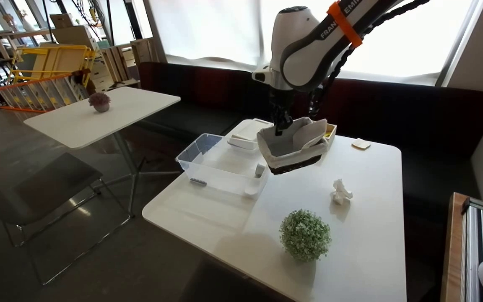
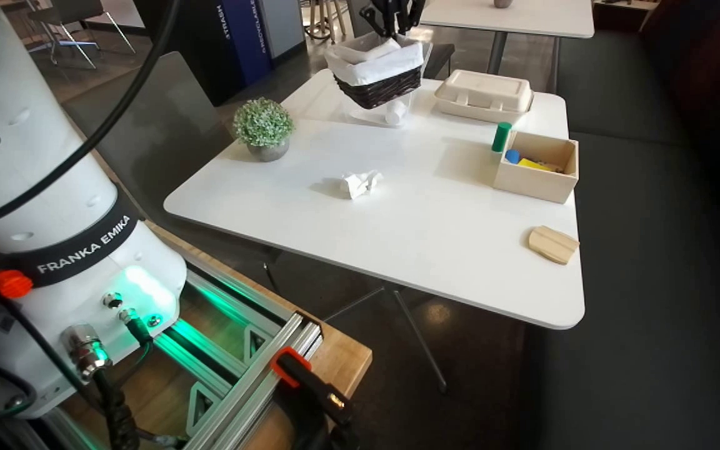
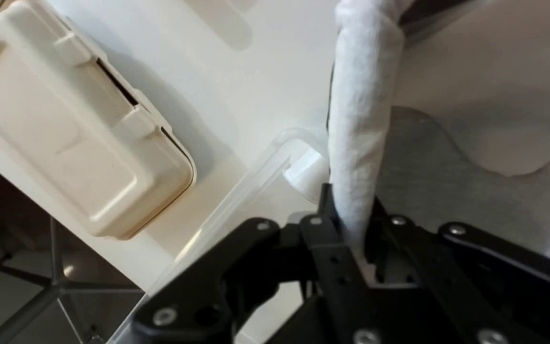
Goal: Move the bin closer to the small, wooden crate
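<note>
The pincer (image 3: pixel 351 212) is pinching the cloth-covered rim of the one bin (image 2: pixel 377 74), which is hanging tilted above the counter (image 2: pixel 429 231), near the top centre of an exterior view. Grasping and lifting are thus looking finished. The one wooden crate (image 2: pixel 534 183) is sitting at that frame's right, apart from the bin; carrying the bin over and setting it down are seemingly remaining. The counter is also bearing one clear tub (image 1: pixel 220 179), one lidded food box (image 2: pixel 485 94), one potted plant (image 2: pixel 264 127), one crumpled paper (image 2: pixel 360 184), one wooden piece (image 2: pixel 552 244) and, just beside the wooden crate, one green cylinder (image 2: pixel 501 137).
</note>
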`<action>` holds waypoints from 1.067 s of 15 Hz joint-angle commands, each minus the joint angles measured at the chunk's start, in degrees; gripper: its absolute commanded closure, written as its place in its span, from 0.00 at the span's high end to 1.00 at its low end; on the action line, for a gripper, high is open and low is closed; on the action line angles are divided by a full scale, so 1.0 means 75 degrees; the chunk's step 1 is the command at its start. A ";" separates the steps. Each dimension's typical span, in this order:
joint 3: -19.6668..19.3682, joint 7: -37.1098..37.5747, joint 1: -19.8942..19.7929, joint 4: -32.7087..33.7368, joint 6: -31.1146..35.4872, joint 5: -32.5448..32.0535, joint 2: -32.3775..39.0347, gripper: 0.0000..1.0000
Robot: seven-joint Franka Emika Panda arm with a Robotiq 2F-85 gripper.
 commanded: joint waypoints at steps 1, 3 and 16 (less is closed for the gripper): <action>0.0063 -0.1874 -0.0470 -0.0632 0.0509 0.0512 -0.0497 0.04; 0.0258 -0.2998 -0.0905 -0.0785 0.0595 0.0856 -0.0561 0.04; -0.0600 -0.5687 -0.1056 -0.1226 0.2644 0.0770 0.0736 0.04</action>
